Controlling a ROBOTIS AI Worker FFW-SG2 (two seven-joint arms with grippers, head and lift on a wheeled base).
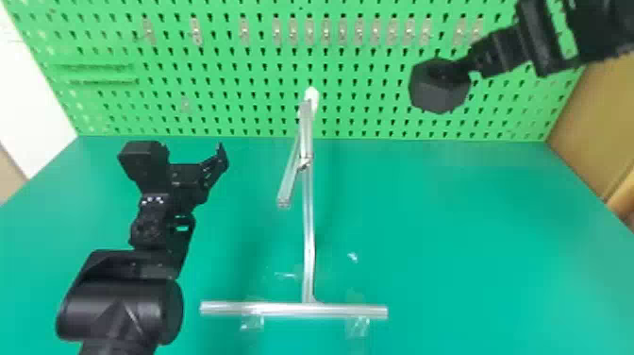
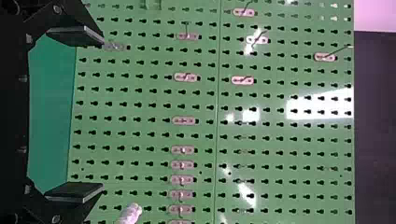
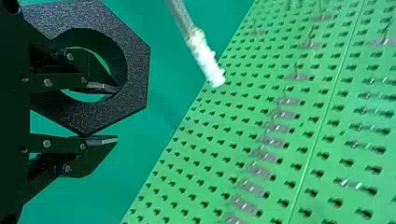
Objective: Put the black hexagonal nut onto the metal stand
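Note:
The right gripper is at the head view's upper right, holding the black hexagonal nut well to the right of the metal stand. In the right wrist view, one finger passes through the hole of the nut and the other lies against its outer side; the right gripper is shut on that wall. The stand's white tip is apart from the nut. Parked left of the stand, the left gripper has its fingers wide apart; in the left wrist view, nothing is between the left gripper's fingers.
A green pegboard with a row of small metal hooks rises behind the green table. The stand's crossbar lies near the front, with clear tape beside it. Cardboard borders the right side.

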